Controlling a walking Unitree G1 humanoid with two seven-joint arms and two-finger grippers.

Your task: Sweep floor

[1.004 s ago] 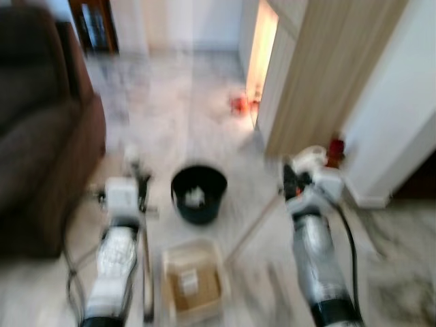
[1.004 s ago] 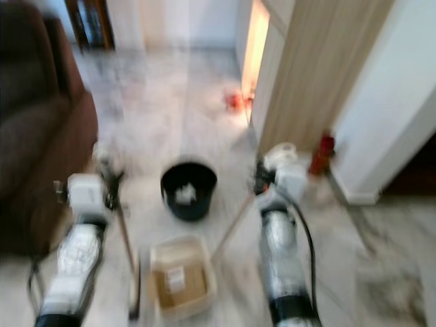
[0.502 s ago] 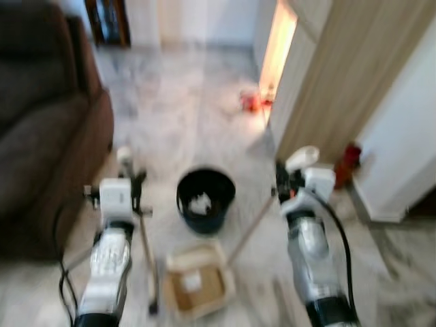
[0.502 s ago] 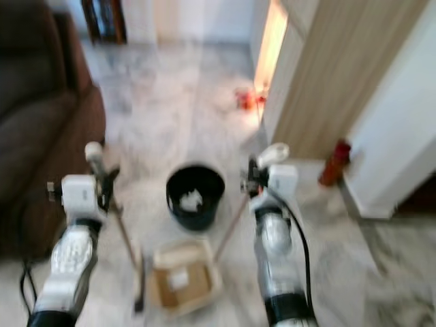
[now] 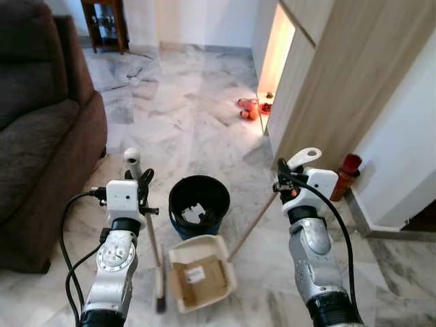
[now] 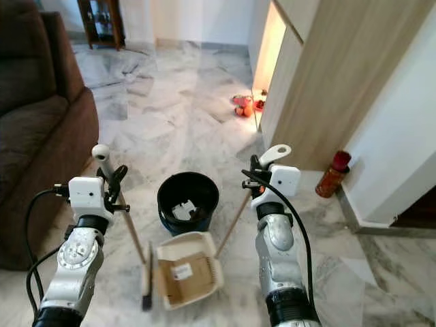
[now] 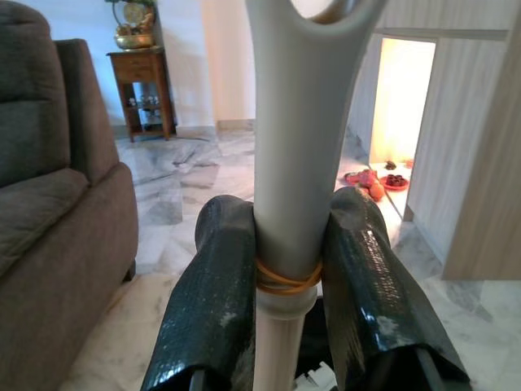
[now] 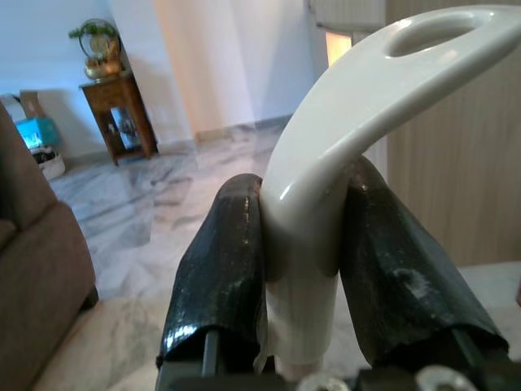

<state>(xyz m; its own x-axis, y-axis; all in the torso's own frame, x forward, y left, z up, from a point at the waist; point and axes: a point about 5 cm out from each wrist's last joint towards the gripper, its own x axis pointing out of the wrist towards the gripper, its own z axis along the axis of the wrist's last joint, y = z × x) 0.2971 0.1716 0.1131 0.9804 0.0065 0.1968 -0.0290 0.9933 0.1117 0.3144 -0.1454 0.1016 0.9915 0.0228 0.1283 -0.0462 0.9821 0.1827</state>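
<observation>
My left gripper (image 5: 141, 185) is shut on the grey top of a broom handle (image 7: 286, 155), its black fingers (image 7: 218, 293) pressed on both sides. The broom stick (image 5: 154, 242) slants down to the brush head (image 5: 161, 301) on the marble floor. My right gripper (image 5: 284, 178) is shut on the white looped handle of the dustpan (image 8: 326, 204). Its wooden stick (image 5: 252, 228) runs down to the cream dustpan (image 5: 178, 257), which lies on the floor with a piece of cardboard inside. Just beyond the pan stands a black bin (image 5: 199, 204) holding paper scraps.
A brown sofa (image 5: 41, 129) fills the left side. A wooden cabinet wall (image 5: 340, 82) and a white wall stand on the right, with a red bottle (image 5: 347, 174) at their foot. Small red and orange things (image 5: 248, 109) lie by the lit doorway. A wooden side table (image 5: 105, 24) stands far back.
The camera has shifted a little and the blur has cleared. Both grippers hold the same handles, and the bin and dustpan stay in about the same places.
</observation>
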